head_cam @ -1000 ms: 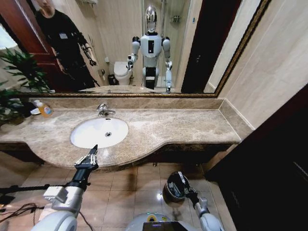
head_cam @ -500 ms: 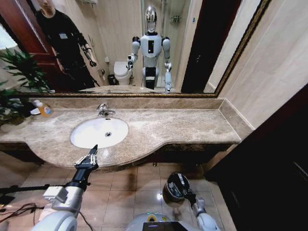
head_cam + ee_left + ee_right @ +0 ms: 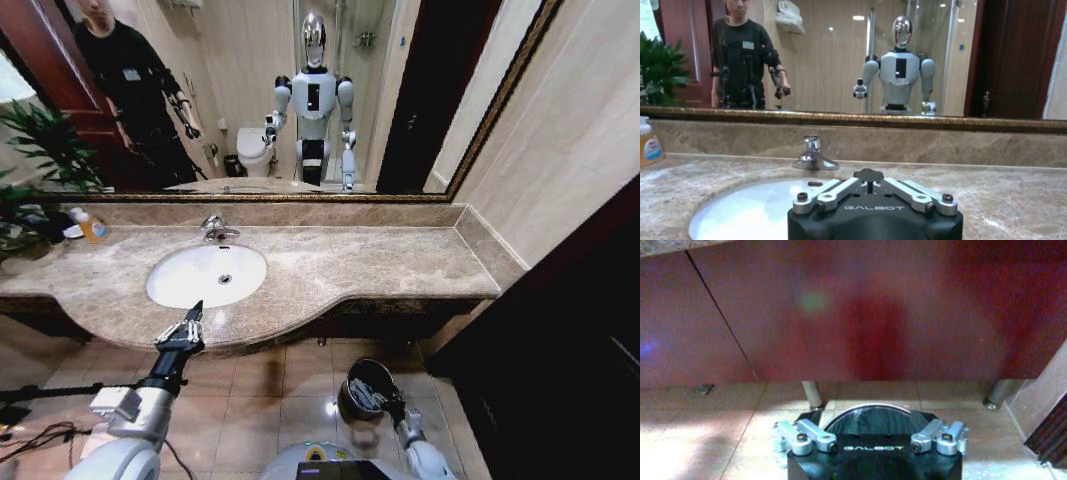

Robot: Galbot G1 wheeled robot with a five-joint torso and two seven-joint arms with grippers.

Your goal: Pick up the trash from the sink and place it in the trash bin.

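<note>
Marble, beige-brown, runs the width of the countertop (image 3: pixel 380 260), and the left gripper (image 3: pixel 193 312) hovers right at its front edge. Far off to that claw's left, at the back of the counter, stands the orange-yellow soap bottle (image 3: pixel 92 227), which is no part of the job. Just ahead of the claw lies the sink (image 3: pixel 200 275), with the chrome faucet (image 3: pixel 215 230) beyond it. The basin's white bowl looks bare apart from its drain, so I judge the collecting is done there. The left claw's fingers are drawn together to a point with nothing between them. It seems parked short of the bowl, not reaching in.

Lower and to the right, on the tiled floor in front of the dark red cabinet front (image 3: pixel 840 315), sits the trash bin (image 3: pixel 345 385). The right gripper (image 3: pixel 392 405) is low at the bin's near right side, its wrist camera looking across the shiny rim into the black inside. Its fingers are spread wide apart and hold nothing. A few pale pieces lie inside the bin just ahead of the claw, most likely the trash (image 3: pixel 363 396). Spread fingers this close over the rim suggest a drop-off, so the task looks close to finished.
</note>
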